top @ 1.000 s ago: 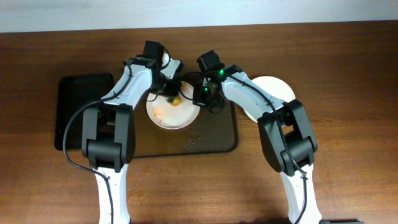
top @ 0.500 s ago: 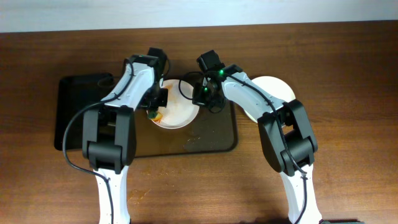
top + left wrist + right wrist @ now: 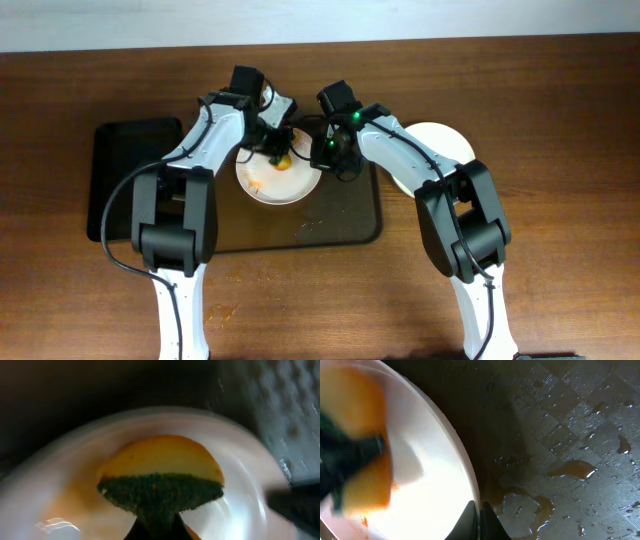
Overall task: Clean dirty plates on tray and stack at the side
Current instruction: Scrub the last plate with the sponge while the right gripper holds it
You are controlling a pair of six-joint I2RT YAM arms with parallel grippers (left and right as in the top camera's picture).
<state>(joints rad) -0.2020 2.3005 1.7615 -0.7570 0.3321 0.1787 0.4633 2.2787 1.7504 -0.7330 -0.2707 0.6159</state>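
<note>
Sponge [image 3: 160, 485] on the smeared plate [image 3: 262, 188] — black tray [image 3: 125, 170] beside the brown tray [image 3: 345, 215]

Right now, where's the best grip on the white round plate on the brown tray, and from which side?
The thin raised rim of the white round plate at its right edge, approached from the right over the brown rectangular tray. It lies flat, so only the lip fits between jaws, and the yellow-and-green sponge in the left gripper occupies the middle. The right gripper pinches there.
</note>
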